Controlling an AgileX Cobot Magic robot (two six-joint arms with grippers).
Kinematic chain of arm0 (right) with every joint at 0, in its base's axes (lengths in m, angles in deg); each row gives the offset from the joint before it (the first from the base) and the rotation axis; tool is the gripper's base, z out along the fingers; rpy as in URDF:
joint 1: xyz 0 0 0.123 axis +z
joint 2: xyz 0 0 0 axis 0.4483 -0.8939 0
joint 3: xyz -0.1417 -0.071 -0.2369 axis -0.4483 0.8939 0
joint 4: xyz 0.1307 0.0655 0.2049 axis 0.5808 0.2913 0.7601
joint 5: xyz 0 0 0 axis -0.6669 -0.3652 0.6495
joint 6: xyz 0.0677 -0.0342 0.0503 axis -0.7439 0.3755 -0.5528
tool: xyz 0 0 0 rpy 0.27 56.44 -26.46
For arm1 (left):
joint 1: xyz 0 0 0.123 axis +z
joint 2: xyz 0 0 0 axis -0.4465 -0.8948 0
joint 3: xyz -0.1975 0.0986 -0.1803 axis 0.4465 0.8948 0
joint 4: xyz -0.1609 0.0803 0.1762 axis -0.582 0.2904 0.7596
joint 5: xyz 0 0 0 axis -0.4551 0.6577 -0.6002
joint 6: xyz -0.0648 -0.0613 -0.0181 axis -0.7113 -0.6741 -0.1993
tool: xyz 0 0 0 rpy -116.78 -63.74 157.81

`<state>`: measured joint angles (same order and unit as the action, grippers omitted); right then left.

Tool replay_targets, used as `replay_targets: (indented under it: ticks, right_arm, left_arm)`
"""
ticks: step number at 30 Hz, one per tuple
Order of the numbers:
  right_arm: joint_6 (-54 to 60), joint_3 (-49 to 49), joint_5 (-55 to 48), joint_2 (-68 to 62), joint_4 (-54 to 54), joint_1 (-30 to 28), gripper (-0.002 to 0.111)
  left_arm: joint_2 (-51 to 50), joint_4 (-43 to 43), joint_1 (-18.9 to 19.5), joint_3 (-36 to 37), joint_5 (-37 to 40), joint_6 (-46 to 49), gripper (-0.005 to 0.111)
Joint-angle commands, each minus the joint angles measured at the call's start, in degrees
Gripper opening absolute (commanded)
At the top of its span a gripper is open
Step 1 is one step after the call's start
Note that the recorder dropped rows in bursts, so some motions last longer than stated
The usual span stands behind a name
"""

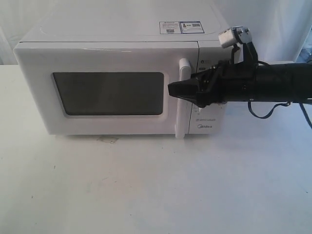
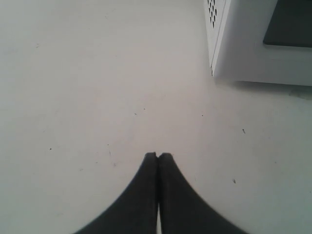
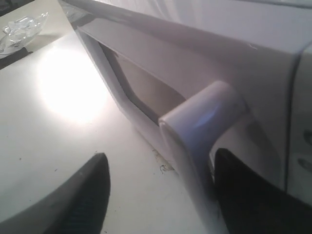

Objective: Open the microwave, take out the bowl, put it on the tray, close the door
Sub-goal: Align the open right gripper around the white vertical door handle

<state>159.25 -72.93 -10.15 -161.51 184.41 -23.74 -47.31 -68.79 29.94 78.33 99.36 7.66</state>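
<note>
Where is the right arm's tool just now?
In the exterior view, the right tool straddles the microwave's door handle, open, right of the dark window.

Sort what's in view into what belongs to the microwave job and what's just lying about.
Belongs to the job:
microwave
door, shut
handle
right pincer, open, a finger on either side of the handle
No bowl or tray in view.

Just lying about:
crumpled clear plastic
stain on the table
left pincer, shut, over the table
</note>
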Motion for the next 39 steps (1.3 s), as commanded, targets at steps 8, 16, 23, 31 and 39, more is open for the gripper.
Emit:
replay_targets:
  ticks: [8,16,23,31,39]
  right_arm:
    - [1.26,-1.98,8.88,-3.18,3.96,0.64,0.0]
    - [-0.6,-1.98,12.68,-3.18,3.96,0.64,0.01]
    - [-1.83,-1.98,12.25,-3.18,3.96,0.64,0.058]
    - [-1.83,-3.13,10.36,-3.05,3.96,0.64,0.051]
    - [-2.83,-3.97,9.64,-0.02,3.96,0.52,0.052]
  left_arm:
    - [0.28,-0.27,-0.14,0.22,0.1,0.16,0.0]
    - [0.28,-0.27,-0.14,0.22,0.1,0.16,0.0]
    - [0.28,-0.27,-0.14,0.22,0.1,0.16,0.0]
    - [0.28,-0.27,-0.14,0.22,0.1,0.16,0.0]
    - [0.28,-0.27,-0.14,0.22,0.1,0.16,0.0]
